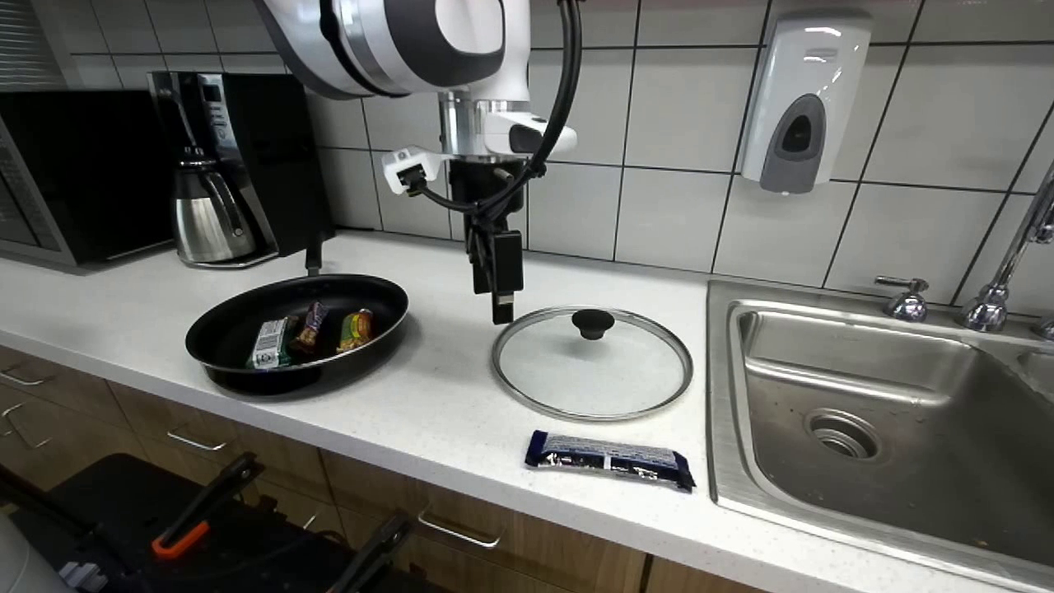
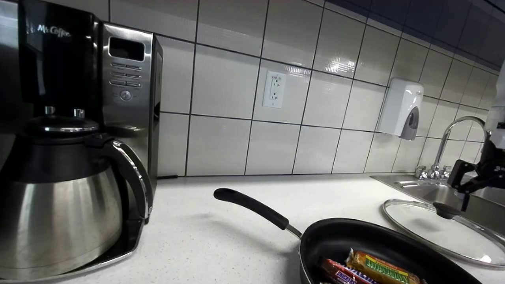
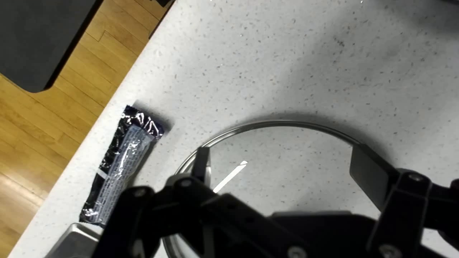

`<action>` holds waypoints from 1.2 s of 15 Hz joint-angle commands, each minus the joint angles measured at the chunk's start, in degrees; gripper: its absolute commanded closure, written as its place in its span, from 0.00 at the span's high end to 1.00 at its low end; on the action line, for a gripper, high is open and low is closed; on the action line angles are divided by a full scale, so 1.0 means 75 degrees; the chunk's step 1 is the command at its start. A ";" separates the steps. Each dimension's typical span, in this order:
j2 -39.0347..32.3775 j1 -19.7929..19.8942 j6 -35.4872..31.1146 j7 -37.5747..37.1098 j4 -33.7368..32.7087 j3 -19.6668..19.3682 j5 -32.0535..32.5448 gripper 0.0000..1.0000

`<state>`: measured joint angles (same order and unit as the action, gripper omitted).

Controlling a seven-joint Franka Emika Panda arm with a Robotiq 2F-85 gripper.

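My gripper stands open in the wrist view, its fingers wide apart with nothing between them. Below it lies a round glass lid with a steel rim and a black knob. In an exterior view the gripper hangs above the counter by the lid's left edge; contact is not evident. A dark blue wrapped bar lies in front of the lid, also left in the wrist view. The black pan holds a green-and-white packet, a Snickers bar and a yellow packet.
A steel sink is set into the counter to the right of the lid. A soap dispenser hangs on the tiled wall. Behind the pan stands a coffee maker with a steel carafe. The pan's handle points toward the wall.
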<state>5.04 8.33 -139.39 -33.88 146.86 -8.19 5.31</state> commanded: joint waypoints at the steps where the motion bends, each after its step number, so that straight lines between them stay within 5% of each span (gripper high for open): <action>1: 0.0025 0.0161 -0.0016 0.0011 0.0026 0.0044 -0.0012 1.00; 18: 0.0272 0.0844 -0.0280 -0.0555 0.0278 -0.0417 0.0312 1.00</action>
<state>5.44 12.51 -140.47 -36.06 147.47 -10.37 6.42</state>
